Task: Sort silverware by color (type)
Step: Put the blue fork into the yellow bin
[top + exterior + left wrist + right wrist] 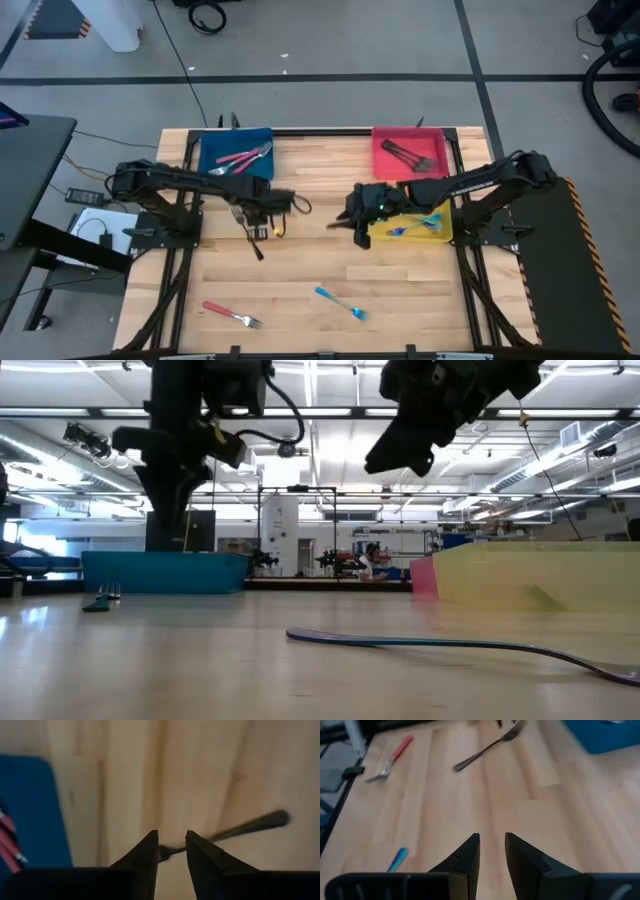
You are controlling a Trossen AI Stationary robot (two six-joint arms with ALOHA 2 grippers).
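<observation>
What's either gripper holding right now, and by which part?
Nothing. The left gripper hangs open above the dark fork on the table; the right gripper is open over bare wood.

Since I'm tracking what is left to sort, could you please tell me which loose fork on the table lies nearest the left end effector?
The dark metal fork, lying just below the left end effector; the red-handled fork and blue-handled fork lie farther off.

Blue tray (236, 143), red tray (408, 141), yellow tray (385, 233) on wooden table (300, 270).

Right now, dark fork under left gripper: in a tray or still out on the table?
Out. The dark fork lies flat on bare wood beside the blue tray, just beyond the left gripper, whose jaws stand apart with nothing between them.
</observation>
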